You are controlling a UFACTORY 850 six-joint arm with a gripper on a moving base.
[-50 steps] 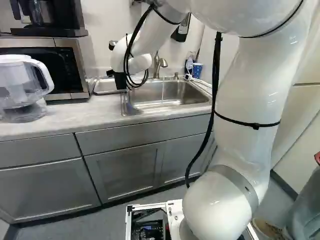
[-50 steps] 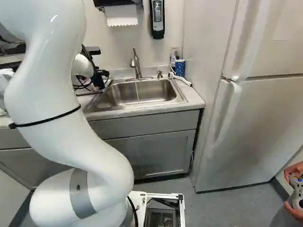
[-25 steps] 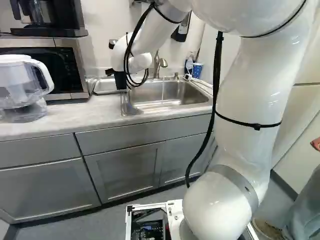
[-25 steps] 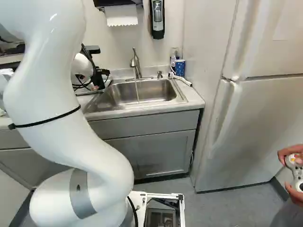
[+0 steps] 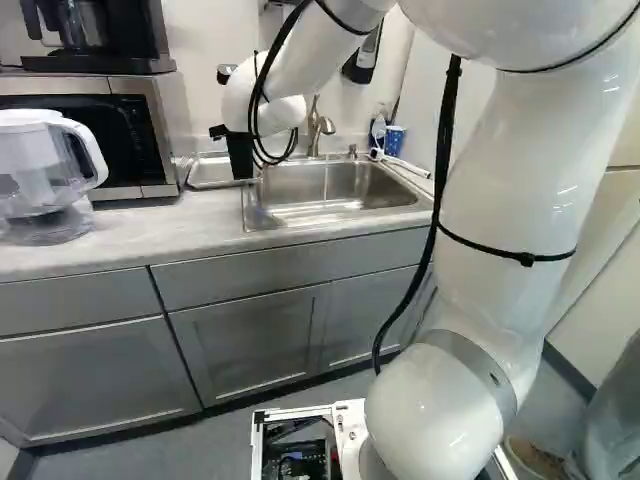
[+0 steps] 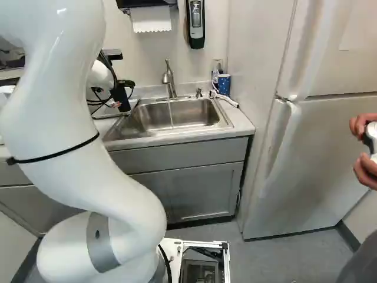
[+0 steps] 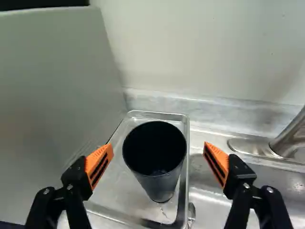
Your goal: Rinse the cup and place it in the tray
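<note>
My gripper (image 6: pixel 121 97) is at the left end of the sink in the right base view, its fingertips partly hidden there. The wrist view shows the gripper (image 7: pixel 158 156) wide open, orange pads apart. Between and beyond the fingers, a dark cup (image 7: pixel 159 183) stands upright in the metal tray (image 7: pixel 116 193), with a gap to each pad. Its mouth faces up toward the camera. The tray lies on the counter beside the sink, next to the microwave.
A thin stream of water falls from the faucet (image 6: pixel 169 79) into the sink (image 6: pixel 191 115). The microwave (image 5: pixel 145 140) and a clear pitcher (image 5: pixel 45 180) stand left of the tray. A blue patterned cup (image 6: pixel 224 84) stands at the sink's back right corner, near the refrigerator (image 6: pixel 312 153).
My upper arm has swung slightly right in the left base view, and the wrist and gripper have shifted and turned a little near the tray. The base has not moved.
</note>
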